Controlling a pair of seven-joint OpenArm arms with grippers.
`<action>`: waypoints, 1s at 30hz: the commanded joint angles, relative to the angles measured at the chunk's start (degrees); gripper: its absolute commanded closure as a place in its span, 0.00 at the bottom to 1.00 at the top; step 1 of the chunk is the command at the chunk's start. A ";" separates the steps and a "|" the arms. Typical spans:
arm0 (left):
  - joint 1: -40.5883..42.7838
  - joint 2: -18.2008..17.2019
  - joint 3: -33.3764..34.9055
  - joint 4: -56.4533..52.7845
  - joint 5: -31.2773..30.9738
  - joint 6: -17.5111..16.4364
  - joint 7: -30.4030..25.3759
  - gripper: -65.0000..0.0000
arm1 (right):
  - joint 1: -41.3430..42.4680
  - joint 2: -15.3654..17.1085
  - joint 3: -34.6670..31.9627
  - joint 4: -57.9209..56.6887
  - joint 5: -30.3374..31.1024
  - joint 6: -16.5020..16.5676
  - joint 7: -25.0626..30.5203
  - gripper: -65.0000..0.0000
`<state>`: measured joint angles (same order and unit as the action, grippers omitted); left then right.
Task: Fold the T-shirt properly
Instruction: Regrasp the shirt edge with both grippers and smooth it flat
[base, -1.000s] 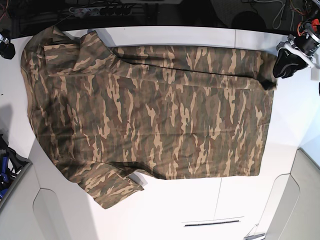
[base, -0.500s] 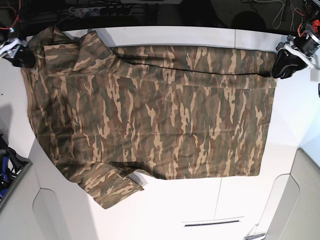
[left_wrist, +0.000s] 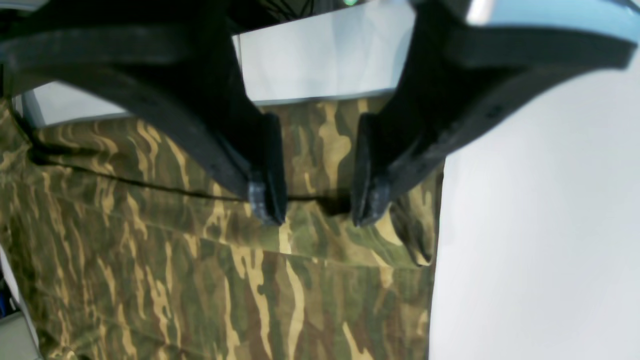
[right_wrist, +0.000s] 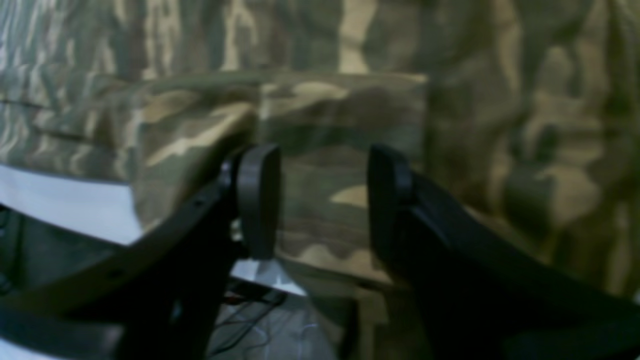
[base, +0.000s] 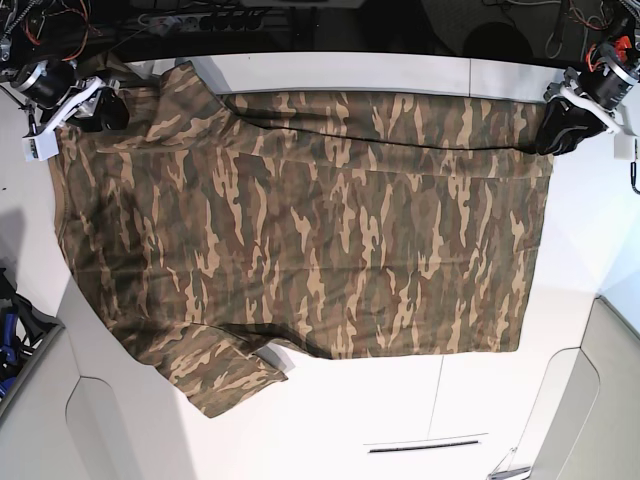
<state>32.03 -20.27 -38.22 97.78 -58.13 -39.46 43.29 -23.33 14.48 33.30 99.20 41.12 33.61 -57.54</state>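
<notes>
T-shirt (base: 300, 230) lies across the white worktop (base: 500, 400) with its far long side already folded in, filling most of the base frame, collar end at the left, hem at the right, one sleeve sticking out toward lower left.

What changed: a second ago your right gripper (base: 100, 108) sat off the cloth at the far left edge; now it has come in over the upper-left corner of the shirt, by the folded sleeve. Your left gripper (base: 558, 130) has shifted only slightly at the upper-right corner, by the hem. Shirt itself looks unmoved apart from a slight shift at that hem corner. You now have both arms posted on the far long edge, so my read is the next lengthwise fold is about to start, with no fabric lifted yet.

Fingers, left: spread partway, tips (left_wrist: 267, 200) down at a dark fold line near the hem corner, straddling a strip of cloth, not pinching it.

Fingers, right: spread somewhat wider, pads (right_wrist: 257, 200) either side of a folded sleeve edge. View is blurred; contact unclear, nothing visibly gripped.
</notes>
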 joint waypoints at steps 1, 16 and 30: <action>0.22 -0.66 -0.48 0.90 -1.18 -0.54 -1.03 0.60 | -0.02 0.92 0.37 0.59 -0.20 -0.04 1.66 0.57; 0.22 -0.68 -0.48 0.90 -0.76 -0.54 -0.76 0.60 | 1.25 0.94 0.44 0.52 -5.14 -1.49 5.44 0.57; 0.22 -0.66 -0.48 0.90 -0.90 -0.54 -0.81 0.60 | 2.19 0.92 0.42 -5.46 -1.46 -0.33 4.79 0.57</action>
<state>32.05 -20.01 -38.22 97.78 -57.76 -39.46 43.31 -21.26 14.61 33.41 93.17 39.00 32.86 -53.06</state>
